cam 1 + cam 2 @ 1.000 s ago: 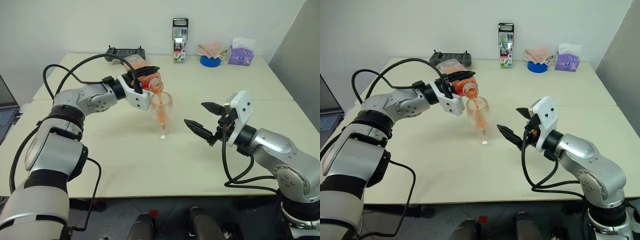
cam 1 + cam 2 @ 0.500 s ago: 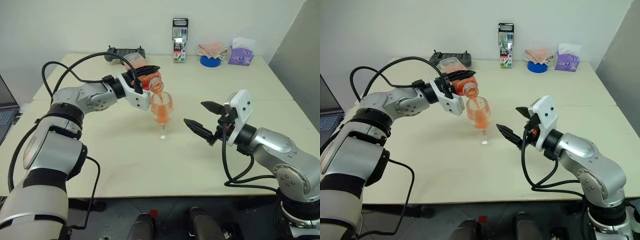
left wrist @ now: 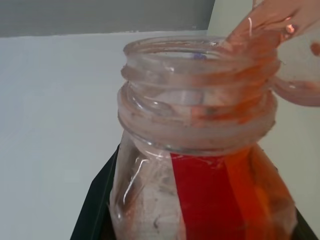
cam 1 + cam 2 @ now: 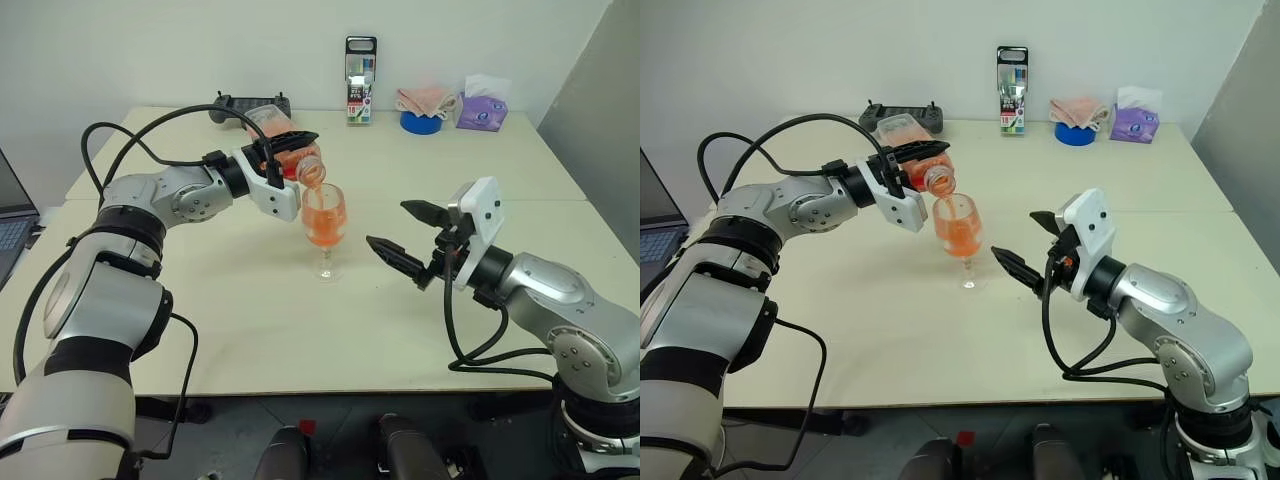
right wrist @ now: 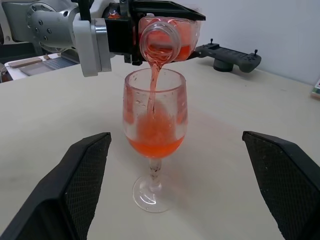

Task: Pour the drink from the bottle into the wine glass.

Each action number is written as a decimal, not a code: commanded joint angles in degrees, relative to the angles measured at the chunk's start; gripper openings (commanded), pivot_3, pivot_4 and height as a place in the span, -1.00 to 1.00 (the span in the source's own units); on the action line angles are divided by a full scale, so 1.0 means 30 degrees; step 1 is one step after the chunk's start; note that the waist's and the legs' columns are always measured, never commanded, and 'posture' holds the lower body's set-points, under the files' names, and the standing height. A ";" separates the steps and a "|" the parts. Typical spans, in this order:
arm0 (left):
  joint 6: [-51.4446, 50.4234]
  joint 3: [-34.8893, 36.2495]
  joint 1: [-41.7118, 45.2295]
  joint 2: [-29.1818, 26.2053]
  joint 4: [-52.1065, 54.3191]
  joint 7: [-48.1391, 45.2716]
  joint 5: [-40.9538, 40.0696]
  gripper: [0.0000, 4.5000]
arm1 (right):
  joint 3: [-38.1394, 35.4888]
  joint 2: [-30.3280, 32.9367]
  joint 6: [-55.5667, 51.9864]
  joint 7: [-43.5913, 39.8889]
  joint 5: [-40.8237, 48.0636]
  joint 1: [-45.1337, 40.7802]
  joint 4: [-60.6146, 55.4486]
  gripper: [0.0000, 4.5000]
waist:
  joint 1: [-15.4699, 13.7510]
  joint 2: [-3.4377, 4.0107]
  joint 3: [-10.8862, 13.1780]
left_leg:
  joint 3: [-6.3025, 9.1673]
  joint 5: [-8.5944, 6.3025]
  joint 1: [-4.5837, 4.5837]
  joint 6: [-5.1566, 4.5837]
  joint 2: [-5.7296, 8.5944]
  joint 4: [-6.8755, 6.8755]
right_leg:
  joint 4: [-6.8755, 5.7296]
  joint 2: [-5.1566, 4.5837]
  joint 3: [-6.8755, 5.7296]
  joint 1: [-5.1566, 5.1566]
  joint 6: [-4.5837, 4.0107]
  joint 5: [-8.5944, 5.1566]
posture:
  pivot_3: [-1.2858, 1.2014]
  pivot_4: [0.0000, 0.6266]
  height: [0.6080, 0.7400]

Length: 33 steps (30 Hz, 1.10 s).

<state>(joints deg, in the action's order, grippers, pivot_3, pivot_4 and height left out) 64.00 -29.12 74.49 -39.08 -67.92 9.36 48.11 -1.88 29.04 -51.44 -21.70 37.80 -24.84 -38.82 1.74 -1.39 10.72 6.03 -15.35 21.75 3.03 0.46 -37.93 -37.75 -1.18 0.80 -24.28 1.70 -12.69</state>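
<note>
My left gripper [image 4: 296, 148] is shut on the bottle [image 4: 268, 122], which lies tipped nearly level with its open mouth over the wine glass [image 4: 325, 205]. A thin stream of orange-red drink [image 5: 152, 85] runs from the bottle [image 5: 165, 35] into the bowl of the wine glass [image 5: 155, 115], where it pools at the bottom. The glass stands upright on the table [image 4: 250, 320]. In the left wrist view the bottle [image 3: 195, 130] still holds some drink [image 3: 215, 200]. My right gripper [image 4: 387, 224] hangs open just right of the glass, apart from it, its fingers [image 5: 82, 175] either side.
Along the table's far edge stand a black controller [image 4: 250, 103], a tall marker pack [image 4: 360, 80], a blue tape roll [image 4: 420, 122] with a pink cloth [image 4: 425, 98] on it, and a purple tissue box [image 4: 482, 108]. A laptop [image 4: 10, 225] sits off the left edge.
The drink in the glass has risen as the stream keeps running. Both arms and the glass have stayed in place.
</note>
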 commanded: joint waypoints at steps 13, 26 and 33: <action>-0.0882 0.5385 -0.0433 0.1660 -0.0933 -0.9549 -1.0200 -0.25 | -0.0398 0.0268 -0.0080 -0.0825 0.1091 -0.1788 0.0035 1.00 | 0.0021 0.0001 0.0000 | -0.0001 0.0000 0.0003 0.0000 -0.0001 -0.0006 | -0.0007 0.0000 -0.0003 -0.0004 -0.0035 0.0020 | 0.03 -0.52 1.00; -1.6421 1.3475 -0.4916 0.2571 0.4178 -1.1537 -1.9384 -0.26 | 0.0527 0.1169 -0.0451 -0.3491 0.1513 -0.7423 0.4120 1.00 | 0.0483 0.0004 -0.0002 | 0.0035 -0.0003 -0.0031 -0.0006 -0.0018 0.0001 | -0.0090 0.0011 -0.0014 -0.0018 -0.0101 0.0060 | 0.03 -0.52 1.00; -1.9291 1.4603 -0.8009 0.3450 0.7807 -0.9743 -2.0135 -0.26 | 0.1443 0.1039 -0.0702 -0.5179 0.2097 -0.8313 0.4059 1.00 | 0.0301 0.0004 -0.0002 | 0.0047 -0.0001 -0.0001 -0.0002 -0.0009 -0.0020 | -0.0086 -0.0003 -0.0017 -0.0034 -0.0107 0.0064 | 0.03 -0.52 1.00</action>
<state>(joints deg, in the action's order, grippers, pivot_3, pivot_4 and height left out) 6.51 13.56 49.87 -28.62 -48.51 -20.78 -11.25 2.98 32.37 -53.77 -36.33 43.03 -48.07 -25.04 2.64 -1.38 10.72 6.17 -15.35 21.74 3.02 0.43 -37.99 -38.01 -1.20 0.75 -24.38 1.37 -12.50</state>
